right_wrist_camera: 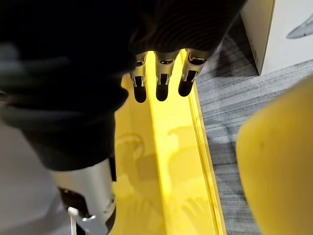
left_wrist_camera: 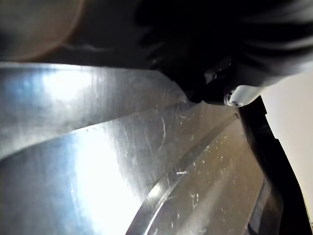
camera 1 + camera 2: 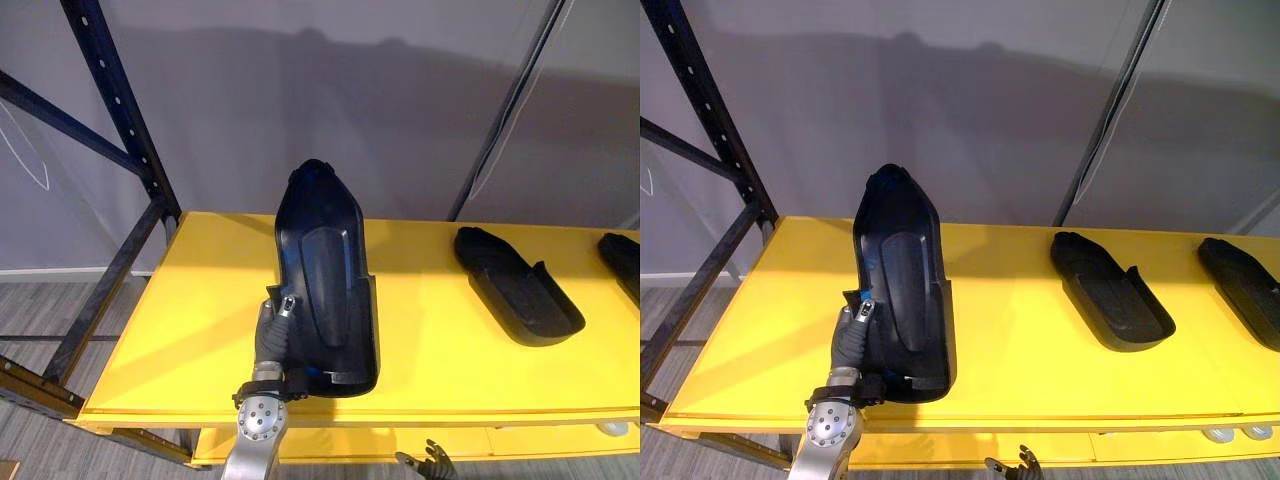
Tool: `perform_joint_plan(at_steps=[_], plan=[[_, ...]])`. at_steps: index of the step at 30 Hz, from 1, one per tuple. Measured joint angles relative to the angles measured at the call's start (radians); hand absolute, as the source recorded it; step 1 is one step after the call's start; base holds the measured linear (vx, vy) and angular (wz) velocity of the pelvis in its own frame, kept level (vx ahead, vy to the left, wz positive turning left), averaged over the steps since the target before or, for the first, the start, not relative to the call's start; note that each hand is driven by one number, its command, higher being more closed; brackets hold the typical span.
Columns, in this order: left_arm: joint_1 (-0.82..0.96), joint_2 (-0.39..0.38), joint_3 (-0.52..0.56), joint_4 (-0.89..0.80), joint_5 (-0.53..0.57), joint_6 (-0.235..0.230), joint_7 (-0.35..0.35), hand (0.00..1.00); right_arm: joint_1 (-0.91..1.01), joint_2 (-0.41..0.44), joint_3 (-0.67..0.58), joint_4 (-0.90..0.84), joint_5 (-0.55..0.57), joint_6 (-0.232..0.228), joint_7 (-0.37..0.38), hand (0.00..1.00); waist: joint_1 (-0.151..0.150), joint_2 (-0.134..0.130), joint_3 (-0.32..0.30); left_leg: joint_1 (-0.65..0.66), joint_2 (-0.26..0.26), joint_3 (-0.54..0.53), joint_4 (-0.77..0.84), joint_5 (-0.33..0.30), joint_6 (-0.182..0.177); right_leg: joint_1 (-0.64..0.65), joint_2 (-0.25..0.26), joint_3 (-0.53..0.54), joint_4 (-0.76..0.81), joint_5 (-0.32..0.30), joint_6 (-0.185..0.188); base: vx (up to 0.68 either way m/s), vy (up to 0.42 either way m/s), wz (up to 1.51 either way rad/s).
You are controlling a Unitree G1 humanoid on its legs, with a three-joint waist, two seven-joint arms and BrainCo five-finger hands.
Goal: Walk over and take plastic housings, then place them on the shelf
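Observation:
A long black plastic housing (image 3: 325, 280) is held just above the yellow shelf (image 3: 200, 330), its near end over the front part and its far end tilted up towards the wall. My left hand (image 3: 272, 338) grips its left rim near the bottom, thumb (image 3: 287, 304) on the inner side. The left wrist view shows the housing's glossy surface (image 2: 146, 161) from very close. My right hand (image 3: 430, 463) hangs low below the shelf's front edge, with its fingers (image 1: 161, 81) straight and holding nothing.
Two more black housings (image 3: 515, 285) (image 3: 622, 262) lie flat on the shelf to the right. A dark blue rack upright (image 3: 120, 110) rises at the left, and a grey post (image 3: 505, 110) at the back right. A lower yellow board (image 1: 171, 161) and a white box (image 1: 283, 29) sit beneath.

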Motion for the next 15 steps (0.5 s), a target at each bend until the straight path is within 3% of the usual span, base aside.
perform_joint_plan(at_steps=[6,11,15], plan=[[-0.062,0.013,0.078,0.138,0.01,0.035,0.015,1.0,-0.011,0.0,-0.015,0.049,0.0,0.0,0.001,0.0,-0.002,0.006,-0.018,0.072,-0.014,0.011,-0.158,0.092,0.008,0.059,0.009,0.0,-0.143,0.116,-0.012,0.01,0.046,-0.01],[-0.131,0.047,0.128,0.245,0.009,0.081,0.032,1.0,-0.018,-0.002,-0.023,0.061,-0.001,0.002,0.004,0.0,-0.018,0.011,-0.017,0.089,-0.016,0.026,-0.235,0.153,0.007,0.058,0.02,0.005,-0.198,0.169,-0.017,-0.09,-0.008,-0.1],[-0.187,0.062,0.154,0.327,0.009,0.091,0.032,1.0,-0.022,-0.012,-0.042,0.067,-0.002,0.007,0.007,0.0,-0.026,0.035,-0.023,0.111,-0.018,0.04,-0.3,0.193,0.007,0.054,0.034,0.017,-0.227,0.193,-0.021,-0.16,-0.02,-0.13]])
